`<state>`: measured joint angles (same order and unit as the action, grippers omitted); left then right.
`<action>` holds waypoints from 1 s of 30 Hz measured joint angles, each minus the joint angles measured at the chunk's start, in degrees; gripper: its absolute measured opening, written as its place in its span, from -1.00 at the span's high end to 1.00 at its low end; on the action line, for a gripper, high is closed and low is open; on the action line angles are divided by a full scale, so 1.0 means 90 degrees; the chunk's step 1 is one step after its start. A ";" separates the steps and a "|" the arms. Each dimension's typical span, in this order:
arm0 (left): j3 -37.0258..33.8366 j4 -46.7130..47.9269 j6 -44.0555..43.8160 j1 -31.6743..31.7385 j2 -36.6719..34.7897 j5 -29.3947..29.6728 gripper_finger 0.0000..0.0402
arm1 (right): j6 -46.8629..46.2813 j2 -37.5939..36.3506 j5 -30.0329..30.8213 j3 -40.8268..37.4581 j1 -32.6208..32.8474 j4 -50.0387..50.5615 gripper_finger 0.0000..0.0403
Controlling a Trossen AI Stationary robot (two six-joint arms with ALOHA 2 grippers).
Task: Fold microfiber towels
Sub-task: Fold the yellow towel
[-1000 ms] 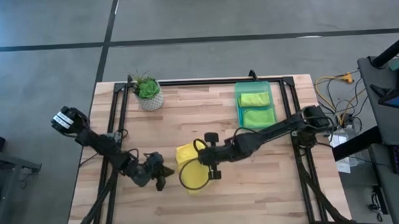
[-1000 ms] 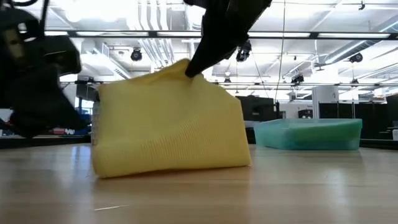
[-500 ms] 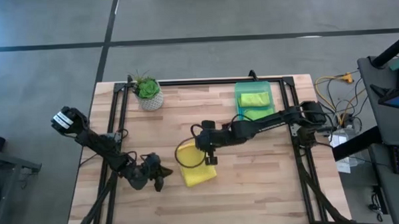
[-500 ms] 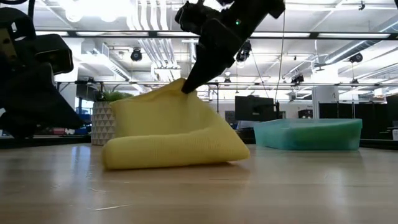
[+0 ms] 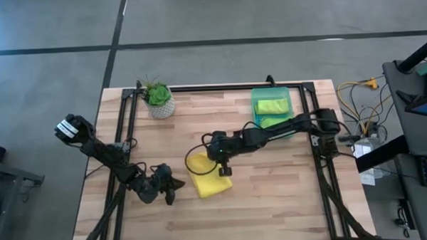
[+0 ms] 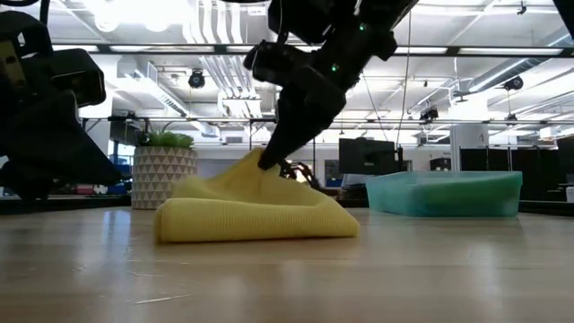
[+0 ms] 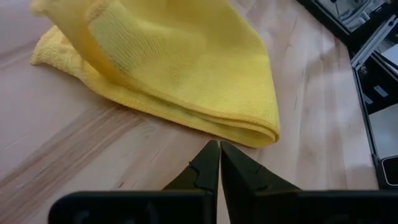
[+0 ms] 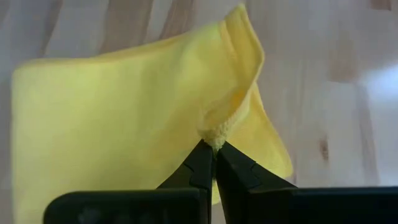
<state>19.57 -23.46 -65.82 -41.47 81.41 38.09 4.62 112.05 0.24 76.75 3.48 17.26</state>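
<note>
The bright yellow microfiber towel (image 5: 208, 180) lies near the table's middle as a folded heap, with a peak rising from it (image 6: 260, 166). My right gripper (image 5: 212, 164) is above the towel and shut on that peak (image 8: 212, 147). My left gripper (image 5: 174, 185) is low over the table at the towel's left. It is shut, and its tips (image 7: 219, 148) stand just short of the towel's rounded fold (image 7: 249, 132) without touching it. Lime green towels (image 5: 273, 112) lie in the green bin. My right gripper pinches a bunched bit of the yellow towel's hemmed edge (image 8: 219, 132) between its two fingertips. The fingers slant down from above and from the table's right. The pinched part stands up as a small peak (image 6: 263, 161). The rest of the towel lies slack on the table.
The translucent green bin (image 5: 256, 104) stands at the far right of the table and shows in the low view (image 6: 444, 193). A potted plant (image 5: 158, 99) is at the far left. Bare wood lies in front of the towel, toward the near edge.
My right gripper has stayed shut on the towel's edge while moving down and toward the table's far edge. The towel, which hung as a tall upright sheet, has sunk into a low folded heap. Its bottom has stayed on the table.
</note>
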 joint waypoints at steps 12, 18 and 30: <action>0.0012 -0.0081 0.0008 0.0019 0.0000 0.0007 1.00 | -0.0142 0.0104 0.0595 0.0244 -0.0503 -0.0014 0.87; 0.0049 -0.0221 0.0044 0.0029 -0.0002 0.0061 1.00 | -0.0534 0.0104 0.0581 0.0364 -0.0780 0.0006 0.52; 0.0733 -0.0357 0.1670 0.1344 -0.0004 -0.0086 1.00 | -0.1527 -0.0237 -0.1021 0.0188 -0.0539 0.0561 0.23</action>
<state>26.17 -26.68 -50.79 -29.38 81.37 37.31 -9.12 109.92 -8.95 78.44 -1.37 22.31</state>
